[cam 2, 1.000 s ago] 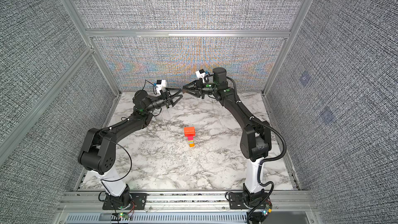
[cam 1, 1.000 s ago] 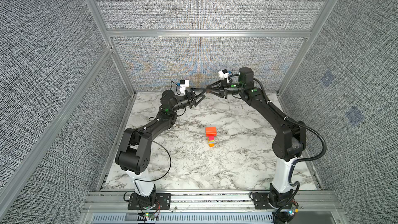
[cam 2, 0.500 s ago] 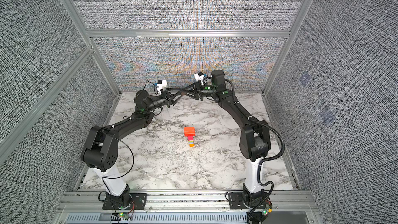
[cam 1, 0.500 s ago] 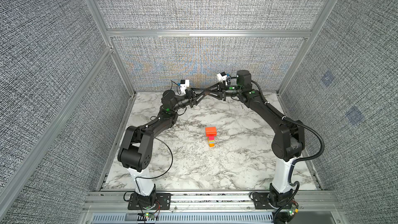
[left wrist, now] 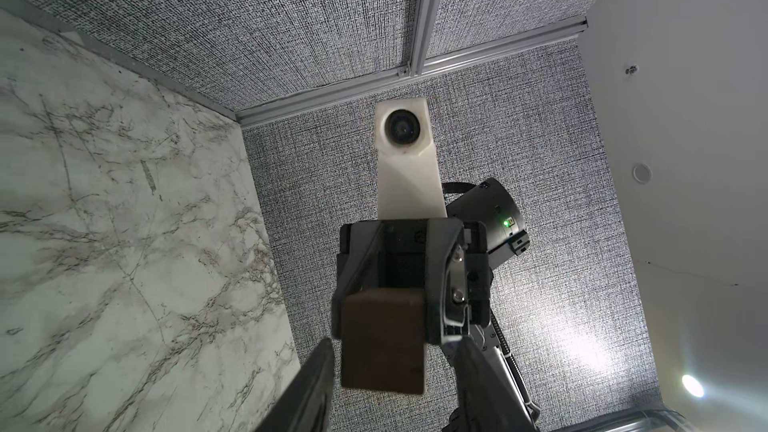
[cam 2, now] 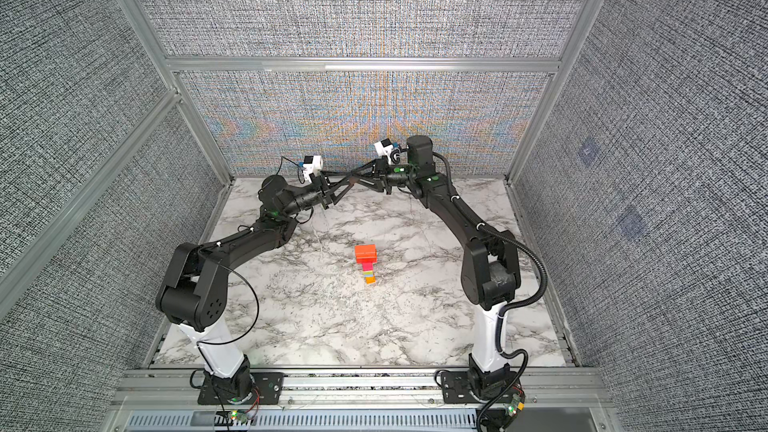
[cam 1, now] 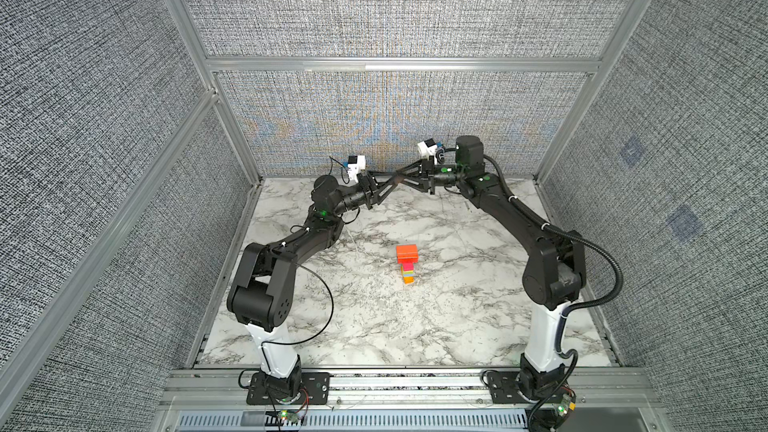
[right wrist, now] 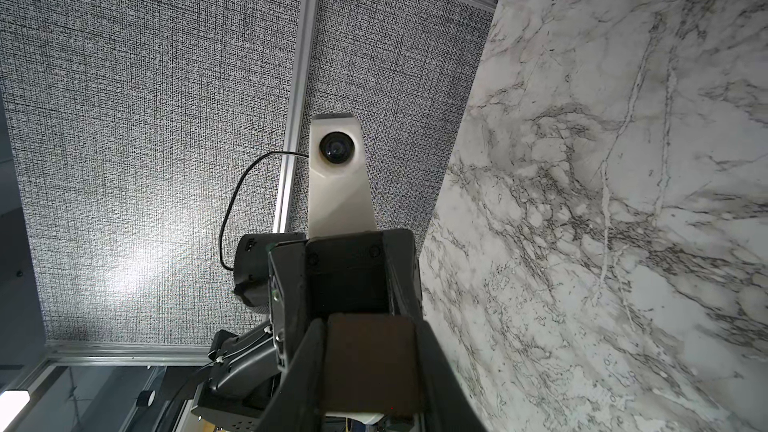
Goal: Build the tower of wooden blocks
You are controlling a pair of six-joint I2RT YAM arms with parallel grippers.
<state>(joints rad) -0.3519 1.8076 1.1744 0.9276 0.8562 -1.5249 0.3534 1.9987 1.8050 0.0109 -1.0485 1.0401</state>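
While the right gripper (left wrist: pixel 385 320) clenches the dark brown block (left wrist: pixel 382 355) above the marble table's (cam 1: pixel 457 326) back edge, the left gripper's (right wrist: pixel 365 315) fingers (left wrist: pixel 309 388) flank it; whether they touch it I can't tell. To my eye, the right should release only once they bite. Then centre it on the wood block tower's (cam 1: pixel 407 263) red-orange slab (cam 1: pixel 407 252), mid-table.

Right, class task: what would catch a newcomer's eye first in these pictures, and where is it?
The right gripper and left gripper meet tip to tip above the back of the marble table. A dark brown block is clamped in the right one and flanked by the left. Next comes the bright wood block tower mid-table, capped by a wider red-orange slab.
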